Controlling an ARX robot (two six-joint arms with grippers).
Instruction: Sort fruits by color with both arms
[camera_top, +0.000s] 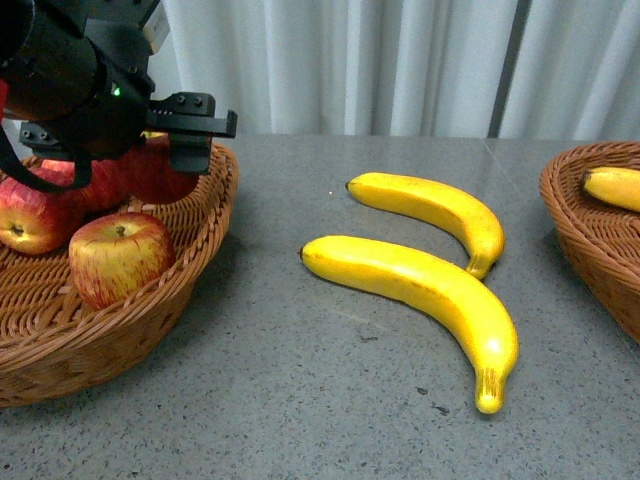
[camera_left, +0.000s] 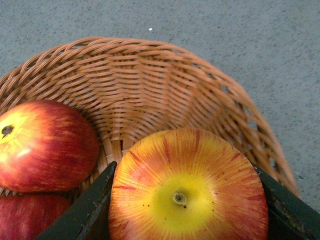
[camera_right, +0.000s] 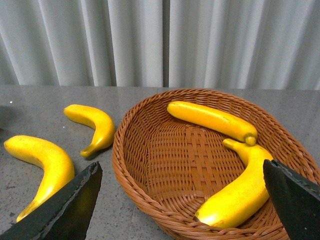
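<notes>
My left gripper (camera_top: 165, 140) is shut on a red apple (camera_top: 155, 172) streaked with yellow and holds it over the left wicker basket (camera_top: 205, 235). In the left wrist view the held apple (camera_left: 187, 192) sits between the black fingers (camera_left: 90, 205). Three more apples (camera_top: 120, 255) (camera_top: 35, 215) lie in that basket. Two yellow bananas (camera_top: 435, 212) (camera_top: 420, 290) lie on the grey table between the baskets. My right gripper (camera_right: 181, 170) is open and empty above the near rim of the right basket (camera_right: 190, 150), which holds two bananas (camera_right: 212, 120) (camera_right: 240, 192). The right arm is out of the front view.
The right basket (camera_top: 585, 235) shows at the front view's right edge with one banana (camera_top: 615, 187) visible in it. White curtains hang behind the table. The table bananas also show in the right wrist view (camera_right: 95, 125) (camera_right: 45, 160).
</notes>
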